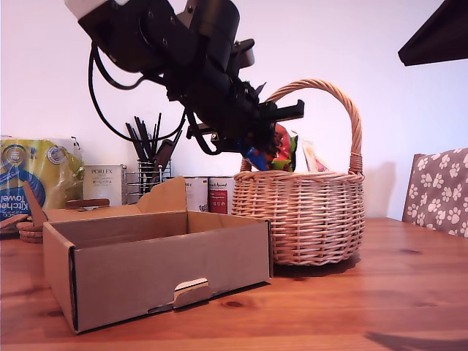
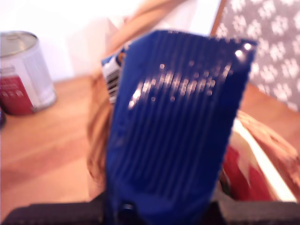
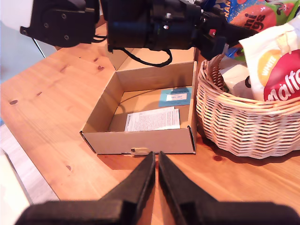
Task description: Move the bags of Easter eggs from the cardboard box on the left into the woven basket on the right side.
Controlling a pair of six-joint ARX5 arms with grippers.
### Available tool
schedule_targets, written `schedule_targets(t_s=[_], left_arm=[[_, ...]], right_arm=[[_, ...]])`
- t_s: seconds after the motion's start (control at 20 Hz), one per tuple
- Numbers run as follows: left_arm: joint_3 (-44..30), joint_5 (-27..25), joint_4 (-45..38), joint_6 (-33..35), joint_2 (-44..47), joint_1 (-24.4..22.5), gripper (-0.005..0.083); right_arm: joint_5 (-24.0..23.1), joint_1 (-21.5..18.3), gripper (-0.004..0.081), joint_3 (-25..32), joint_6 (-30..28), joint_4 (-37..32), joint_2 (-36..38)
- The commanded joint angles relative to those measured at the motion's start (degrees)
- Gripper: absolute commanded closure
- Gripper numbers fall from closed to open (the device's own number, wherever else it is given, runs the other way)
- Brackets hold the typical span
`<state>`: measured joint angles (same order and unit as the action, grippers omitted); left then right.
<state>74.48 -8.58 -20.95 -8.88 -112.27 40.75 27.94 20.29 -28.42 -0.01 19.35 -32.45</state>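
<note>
My first gripper (image 1: pixel 257 150), on the black arm (image 1: pixel 183 44) reaching in from 11 o'clock of the exterior view, hangs over the near rim of the woven basket (image 1: pixel 311 216), its fingers clamped on a dark blue bag of Easter eggs (image 2: pixel 173 126) that fills the first wrist view. Other bags (image 3: pixel 276 61), among them a white-and-red one, stand inside the basket. The cardboard box (image 1: pixel 157 267) sits on the wooden counter (image 1: pixel 351 307) at 8 o'clock of the basket in the exterior view, just beside it; inside lie only a printed sheet (image 3: pixel 152 119) and a blue label (image 3: pixel 175 96). My second gripper (image 3: pixel 156 161) hovers above the counter facing the box's slotted side, fingers (image 3: pixel 136 183) pressed together on nothing.
</note>
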Motion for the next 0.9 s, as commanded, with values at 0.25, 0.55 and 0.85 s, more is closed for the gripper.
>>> schedule_targets(t_s=[0.25,0.55,0.85], left_arm=[[0.11,5.66,1.73,-3.80,-4.35,0.31,0.0797],[0.92,8.20,0.79,-3.43,-4.28,0.24,0.0323],[1.95,11.28,6.45,1.88,2.25,0.13,0.0258]], right_arm=[[0.07,-0.04,0.0783,-0.96,0.00,-0.24,0.07],[0.11,-0.04,0.0783,-0.96,0.02,-0.24,0.07],[0.20,-0.04,0.0783,-0.96,0.02,-0.24,0.07]])
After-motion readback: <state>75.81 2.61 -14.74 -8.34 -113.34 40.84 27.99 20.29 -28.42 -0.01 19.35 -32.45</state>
